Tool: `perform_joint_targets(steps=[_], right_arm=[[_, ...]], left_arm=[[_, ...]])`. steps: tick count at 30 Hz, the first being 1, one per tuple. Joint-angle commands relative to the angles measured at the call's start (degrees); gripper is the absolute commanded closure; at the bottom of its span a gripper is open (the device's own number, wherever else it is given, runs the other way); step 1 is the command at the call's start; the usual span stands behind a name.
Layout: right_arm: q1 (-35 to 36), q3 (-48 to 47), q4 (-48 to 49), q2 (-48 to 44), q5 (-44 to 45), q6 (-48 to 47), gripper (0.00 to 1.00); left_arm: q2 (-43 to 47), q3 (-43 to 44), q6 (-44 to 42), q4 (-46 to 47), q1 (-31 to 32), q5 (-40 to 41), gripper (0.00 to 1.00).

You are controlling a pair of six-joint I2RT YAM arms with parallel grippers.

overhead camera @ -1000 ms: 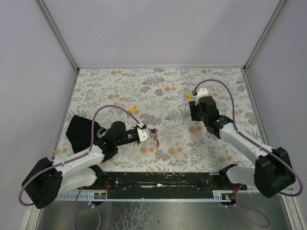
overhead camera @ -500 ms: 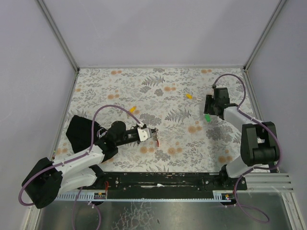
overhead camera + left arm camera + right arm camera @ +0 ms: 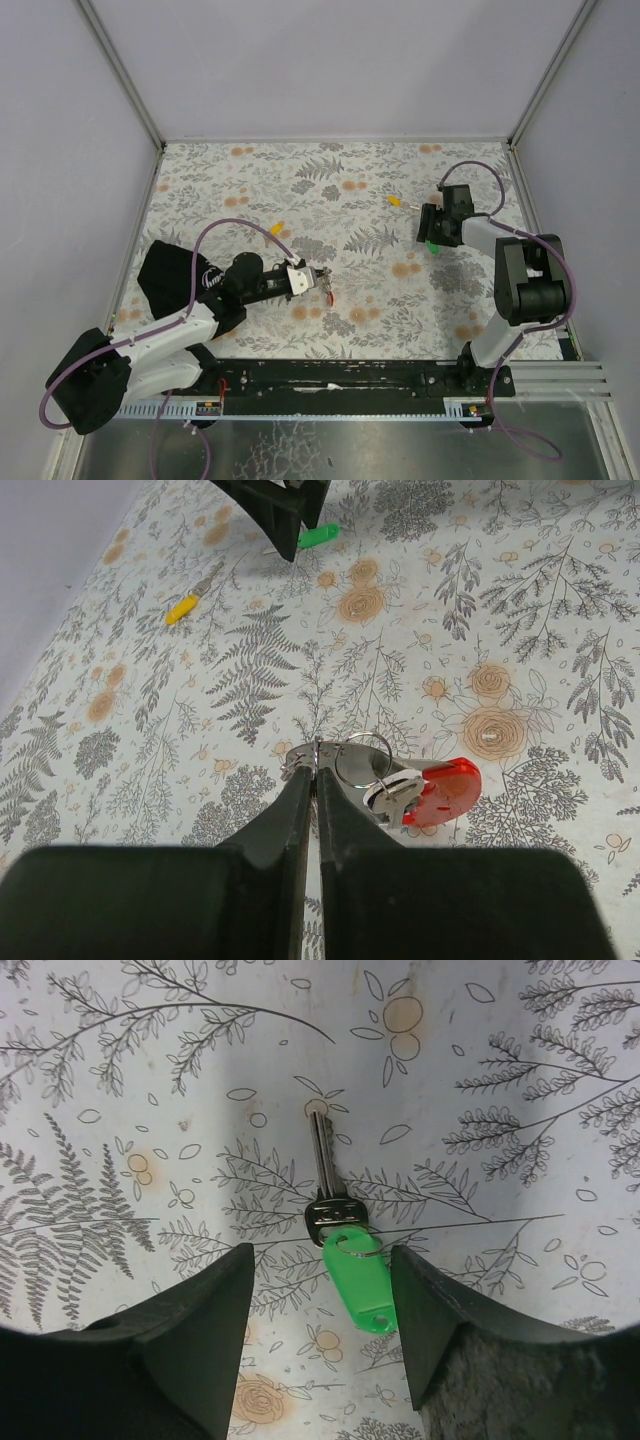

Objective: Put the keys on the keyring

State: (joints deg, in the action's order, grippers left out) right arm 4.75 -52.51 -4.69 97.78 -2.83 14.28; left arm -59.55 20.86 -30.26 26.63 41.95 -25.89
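My left gripper (image 3: 318, 278) is shut on the metal end of the keyring (image 3: 327, 290), whose steel ring (image 3: 362, 760) and red fob (image 3: 445, 792) hang in the air from the fingertips (image 3: 300, 780). My right gripper (image 3: 430, 232) is open just above the cloth, one finger on each side of the green key (image 3: 358, 1285). The key's metal blade (image 3: 322, 1160) points away from the gripper. The green key also shows in the top view (image 3: 432, 246). One yellow key (image 3: 396, 200) lies behind the right gripper. The other yellow key (image 3: 278, 227) lies behind the left arm.
A black pouch (image 3: 165, 275) lies at the left, beside the left arm. The floral cloth (image 3: 350, 180) covers the table, with grey walls on three sides. In the left wrist view the right gripper's fingers (image 3: 280, 510) and a yellow key (image 3: 182, 608) show at the top.
The right arm has lowered and turned its gripper, which now sits open around the green key. The left arm and the keyring have not moved.
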Motion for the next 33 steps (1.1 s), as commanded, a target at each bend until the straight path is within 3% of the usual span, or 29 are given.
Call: perform_joint_targets(steps=[1,13,21,33], right_arm=[[0.2,0.1,-1.6,1.0,-3.4,2.1,0.37],[4.8,0.5,-0.9,-1.5,-9.4,5.8,0.47],[4.9,0.5,-2.7,-6.8,-3.4,-3.1,0.55],[8.8,-4.5,-5.3,-2.9,5.5,-15.5,0.64]], left_arm=[[0.6,1.6,0.5,0.6,-0.3,0.4,1.0],[0.9,1.5,0.6,0.4,-0.4,0.3,1.0],[0.7,1.6,0.5,0.5,-0.4,0.4,1.0],[0.8,1.5,0.5,0.4,-0.4,0.3,1.0]])
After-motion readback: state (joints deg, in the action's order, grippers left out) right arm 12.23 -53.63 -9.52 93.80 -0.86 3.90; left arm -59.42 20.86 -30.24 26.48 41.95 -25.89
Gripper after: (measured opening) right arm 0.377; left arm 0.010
